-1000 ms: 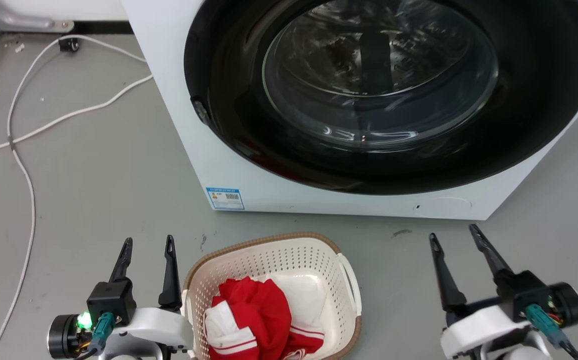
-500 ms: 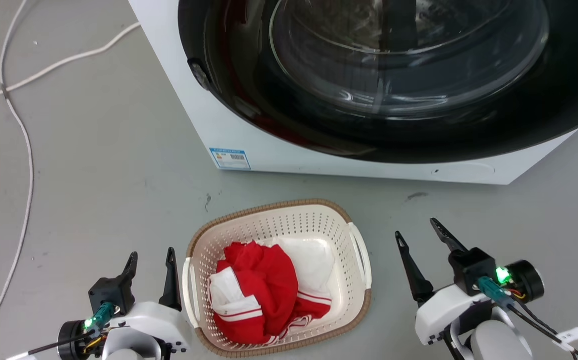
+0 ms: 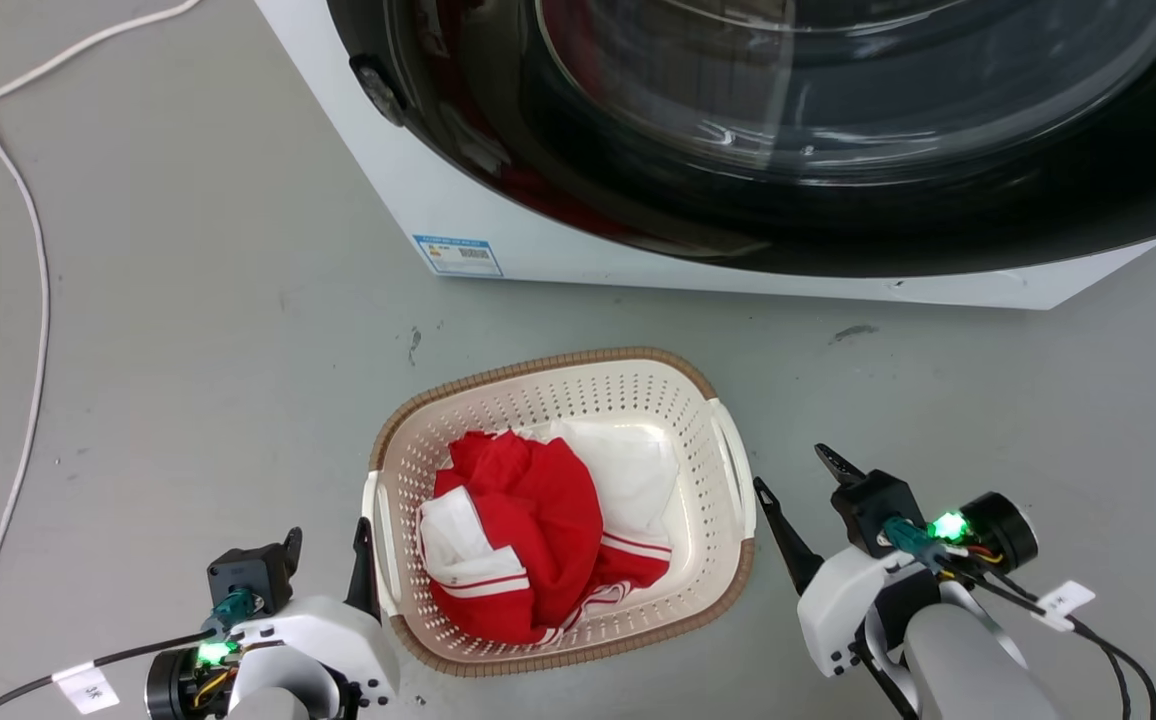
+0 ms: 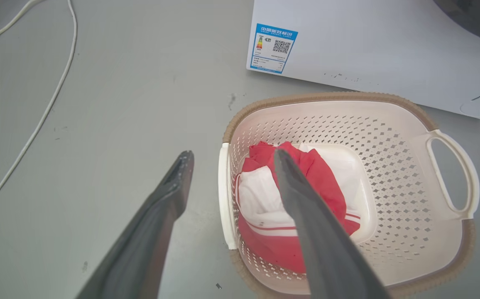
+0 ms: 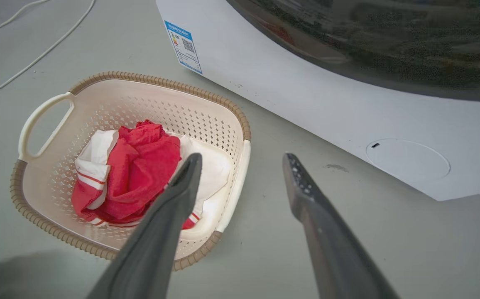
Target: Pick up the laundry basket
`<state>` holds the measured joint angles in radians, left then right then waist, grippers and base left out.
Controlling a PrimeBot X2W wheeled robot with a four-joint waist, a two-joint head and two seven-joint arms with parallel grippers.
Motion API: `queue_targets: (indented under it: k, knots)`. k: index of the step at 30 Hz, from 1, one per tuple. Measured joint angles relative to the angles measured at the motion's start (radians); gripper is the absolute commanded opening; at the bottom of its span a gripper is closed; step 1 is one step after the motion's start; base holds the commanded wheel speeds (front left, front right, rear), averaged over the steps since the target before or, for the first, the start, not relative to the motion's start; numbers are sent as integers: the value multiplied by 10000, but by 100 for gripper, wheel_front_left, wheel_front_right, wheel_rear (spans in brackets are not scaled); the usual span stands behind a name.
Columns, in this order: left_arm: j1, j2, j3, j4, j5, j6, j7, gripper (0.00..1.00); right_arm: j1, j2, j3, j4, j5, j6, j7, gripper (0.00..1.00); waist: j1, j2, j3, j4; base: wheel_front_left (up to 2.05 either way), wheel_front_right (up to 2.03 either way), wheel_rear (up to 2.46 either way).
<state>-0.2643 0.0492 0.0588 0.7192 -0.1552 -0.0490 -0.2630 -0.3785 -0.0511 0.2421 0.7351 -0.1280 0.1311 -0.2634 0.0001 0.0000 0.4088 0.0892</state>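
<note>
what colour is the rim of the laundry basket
Brown, woven-look rim around the cream laundry basket; clearest in the left wrist view.

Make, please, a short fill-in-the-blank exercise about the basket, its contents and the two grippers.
1. The laundry basket stands on the grey ____ before the washing machine.
2. The crumpled garment inside it is white and ____.
3. The left gripper and the right gripper flank the basket, and the fingers of each are ____, not shut.

Missing words: floor; red; open.

Grey floor (image 3: 188, 350), white washing machine (image 4: 368, 41) (cable (image 3: 43, 300) alongside)
</note>
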Motion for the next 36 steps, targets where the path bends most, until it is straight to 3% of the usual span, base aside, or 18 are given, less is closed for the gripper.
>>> queue_targets:
  k: [22, 36]
  knots:
    - [-1322, 2, -742, 2159, -851, -159, 0, 100, -2733, -259, 918, 3917, -125, 0, 2, 100, 0, 0, 1564, 451, 0, 0, 0]
    - [-2069, 2, -1465, 2671, -1476, -171, 0, 100, -3869, -263, 1083, 4997, -130, 0, 0, 100, 0, 0, 2569, 771, 0, 0, 0]
